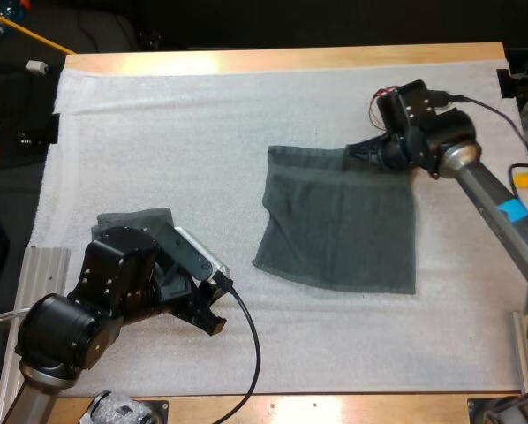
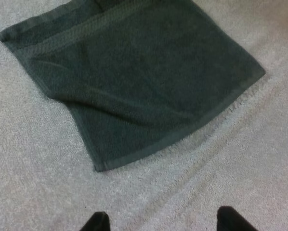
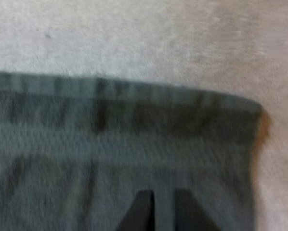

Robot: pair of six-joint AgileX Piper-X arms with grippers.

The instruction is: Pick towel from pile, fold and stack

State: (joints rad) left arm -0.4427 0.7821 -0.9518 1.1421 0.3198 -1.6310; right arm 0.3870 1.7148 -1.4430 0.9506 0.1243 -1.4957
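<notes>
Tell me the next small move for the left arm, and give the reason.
Probably hold the left end effector still where it is. Its fingers stand apart over bare mat, short of the spread towel, while the right end effector is at the towel's far edge, so the left one likely needs to keep clear for now.

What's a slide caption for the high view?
Right hand at far edge of spread towel; left hand open near second towel.

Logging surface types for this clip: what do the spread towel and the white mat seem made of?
The spread towel looks like dark grey-green terry cloth, matte, with a woven band and hemmed edges. The mat is probably white foam or fleece, matte, finely pebbled.
</notes>
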